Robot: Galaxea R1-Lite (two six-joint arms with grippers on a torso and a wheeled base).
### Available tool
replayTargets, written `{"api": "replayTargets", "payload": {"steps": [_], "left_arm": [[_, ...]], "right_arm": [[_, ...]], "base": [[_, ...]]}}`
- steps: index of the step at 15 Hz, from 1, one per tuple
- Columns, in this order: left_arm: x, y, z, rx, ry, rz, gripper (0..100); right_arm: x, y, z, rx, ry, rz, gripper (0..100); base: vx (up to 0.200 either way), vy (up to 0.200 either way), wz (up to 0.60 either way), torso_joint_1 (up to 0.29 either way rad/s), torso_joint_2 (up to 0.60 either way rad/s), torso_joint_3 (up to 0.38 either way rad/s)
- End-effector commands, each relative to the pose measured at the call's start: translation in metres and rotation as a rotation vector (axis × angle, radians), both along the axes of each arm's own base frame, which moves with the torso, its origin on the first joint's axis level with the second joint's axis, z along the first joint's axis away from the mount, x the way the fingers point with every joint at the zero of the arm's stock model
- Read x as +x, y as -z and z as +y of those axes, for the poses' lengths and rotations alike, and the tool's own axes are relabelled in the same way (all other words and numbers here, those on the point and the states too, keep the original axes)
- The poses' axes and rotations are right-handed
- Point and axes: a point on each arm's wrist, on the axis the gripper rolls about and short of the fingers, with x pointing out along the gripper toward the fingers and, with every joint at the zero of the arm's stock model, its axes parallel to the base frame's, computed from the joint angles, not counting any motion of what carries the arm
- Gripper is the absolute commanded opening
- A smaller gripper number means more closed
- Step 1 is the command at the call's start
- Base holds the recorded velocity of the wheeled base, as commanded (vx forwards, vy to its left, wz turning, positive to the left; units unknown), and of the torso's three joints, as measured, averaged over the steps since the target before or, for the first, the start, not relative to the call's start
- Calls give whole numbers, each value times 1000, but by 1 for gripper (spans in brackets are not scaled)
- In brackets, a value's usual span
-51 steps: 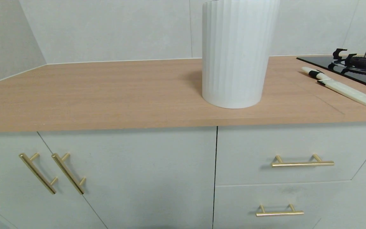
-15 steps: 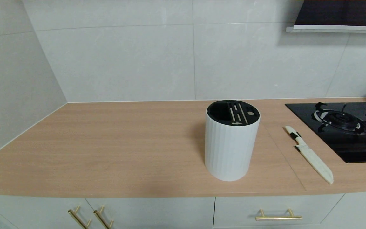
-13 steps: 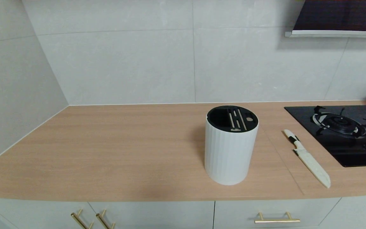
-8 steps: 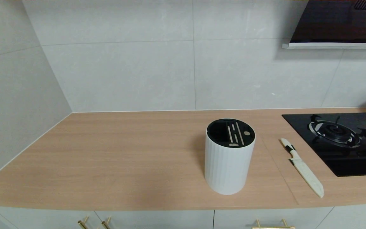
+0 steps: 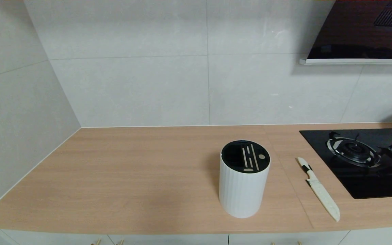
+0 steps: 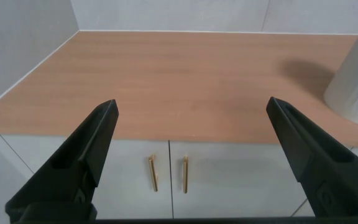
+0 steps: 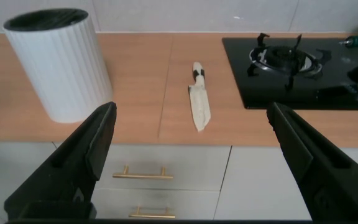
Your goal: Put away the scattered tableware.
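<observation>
L tool [image 6: 190, 106] & R tool [image 7: 190, 109] both spread wide, gripping nothing, touching neither knife [image 7: 199, 102] nor counter [image 7: 135, 81].

The worktop [image 5: 131, 177] offers wide room left of the knife block [image 5: 243, 190]; the knife [image 5: 318, 192] and stove [image 5: 362, 170] sit to its right.

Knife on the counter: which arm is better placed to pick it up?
Right. The knife lies straight ahead of the right gripper, jaws open; the left gripper sits beyond the holder.

A cream, black-banded knife [image 5: 316, 188] is laid flat near the upright white ribbed holder [image 5: 243, 190], on its right.
</observation>
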Motion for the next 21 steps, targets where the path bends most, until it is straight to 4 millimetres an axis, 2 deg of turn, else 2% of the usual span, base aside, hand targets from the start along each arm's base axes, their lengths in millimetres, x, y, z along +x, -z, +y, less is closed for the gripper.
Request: {"api": "replayTargets", "payload": {"steps": [1,11,12,13,14,15,17,18,21], "left_arm": [[0,0,0,0,-1,0,100],[0,0,0,0,-1,0,100],[0,0,0,0,-1,0,100],[0,0,0,-2,-1,0,100],[0,0,0,-2,-1,0,100],[0,0,0,0,-1,0,100],[0,0,0,-2,-1,0,100],[0,0,0,-2,-1,0,100],[0,0,0,-2,-1,0,100]], "right_arm": [[0,0,0,0,-1,1,100],[0,-1,0,-5,-1,-3,100],[-2,-14,0,7,-5,-32,100],[-6,-53,0,62,-22,-88,100],[-4,-75,0,72,-47,-89,100],[7,-92,0,53,-80,-44,100],[41,-117,2,47,-83,86,100],[49,-121,2,47,-82,114,100],[130,-125,6,43,-75,403,100]], "base": [[0,0,0,173,-359,-188],[0,0,0,6,-14,-6],[0,0,0,0,0,0],[0,0,0,0,0,0],[0,0,0,0,0,0],[0,0,0,0,0,0],[0,0,0,0,0,0],[0,0,0,0,0,0],[0,0,0,0,0,0]]}}
